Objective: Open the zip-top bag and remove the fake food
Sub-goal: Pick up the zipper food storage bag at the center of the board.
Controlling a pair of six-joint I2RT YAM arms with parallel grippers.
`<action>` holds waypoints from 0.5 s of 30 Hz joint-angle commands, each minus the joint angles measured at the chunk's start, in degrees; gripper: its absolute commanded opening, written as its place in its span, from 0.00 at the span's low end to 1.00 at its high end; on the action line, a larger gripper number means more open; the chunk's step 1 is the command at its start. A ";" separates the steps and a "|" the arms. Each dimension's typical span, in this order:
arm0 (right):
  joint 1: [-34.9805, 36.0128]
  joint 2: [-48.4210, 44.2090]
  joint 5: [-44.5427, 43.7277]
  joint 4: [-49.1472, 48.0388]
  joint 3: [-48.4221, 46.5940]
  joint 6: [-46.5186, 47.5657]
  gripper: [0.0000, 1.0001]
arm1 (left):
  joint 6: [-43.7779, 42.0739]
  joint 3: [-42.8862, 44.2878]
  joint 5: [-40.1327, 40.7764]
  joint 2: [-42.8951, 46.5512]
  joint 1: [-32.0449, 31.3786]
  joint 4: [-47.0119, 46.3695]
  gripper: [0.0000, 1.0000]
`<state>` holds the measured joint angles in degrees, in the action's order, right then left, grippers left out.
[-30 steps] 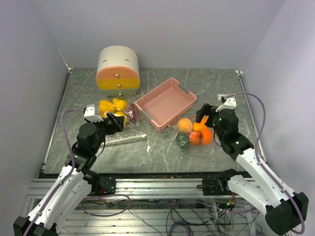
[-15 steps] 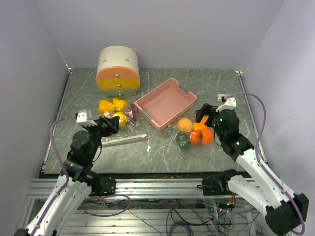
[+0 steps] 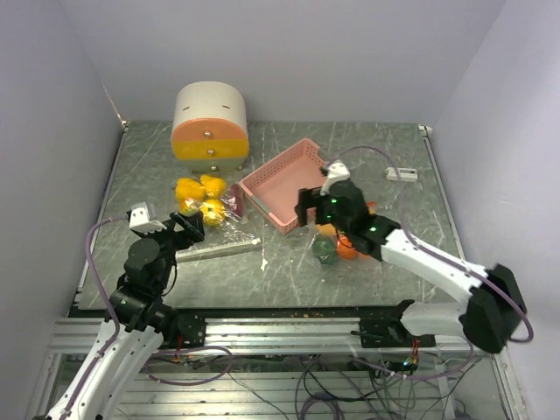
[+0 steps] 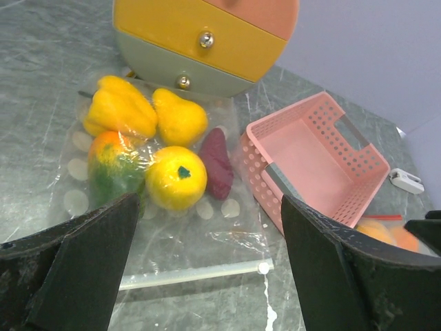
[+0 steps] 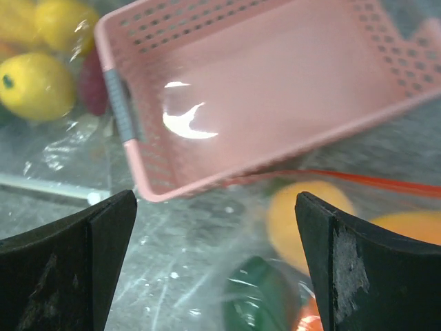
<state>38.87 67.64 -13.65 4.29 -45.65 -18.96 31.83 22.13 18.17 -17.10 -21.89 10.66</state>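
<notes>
Swung leftward, the right claw [image 3: 306, 210] is held released beside the pink basket [image 3: 293, 182]; the left claw [image 3: 194, 226], drawn back, is spread wide before the bagged fake food [image 3: 210, 208].

So the right gripper [image 5: 215, 238] is spread wide, one black finger [image 5: 65, 276] in each bottom corner. Past them is the pink basket [image 5: 289, 62], set at an angle, with a grey handle [image 5: 124, 103] on its left end. Just beside its near wall are an orange fruit [image 5: 303, 221] and a green piece [image 5: 265, 303] under clear plastic, and a red zip line [image 5: 344, 181] crosses over them. Top left is blurry: yellow fruit [image 5: 34, 83], a dark red piece [image 5: 93, 86] next to the basket, and a white strip [image 5: 48, 187] on the grey marble table [image 5: 172, 234]
</notes>
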 commanded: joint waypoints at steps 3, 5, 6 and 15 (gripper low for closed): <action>10.16 12.91 -6.45 -2.23 -8.78 2.21 0.80 | 0.62 2.49 2.50 1.36 0.36 3.53 0.95; 11.25 17.18 -4.96 -4.05 -10.21 2.57 0.65 | 0.85 2.43 2.10 0.64 0.36 3.41 0.95; 11.49 19.06 -4.24 -4.89 -11.05 2.90 0.64 | 0.98 2.45 1.98 0.15 0.36 3.57 0.95; 12.54 26.87 -0.61 -9.97 -16.57 5.14 0.77 | 1.66 2.66 2.98 -0.68 0.36 5.95 0.95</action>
<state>50.63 94.63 -15.57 -0.75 -60.23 -15.27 32.67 22.90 19.38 -18.00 -21.89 14.76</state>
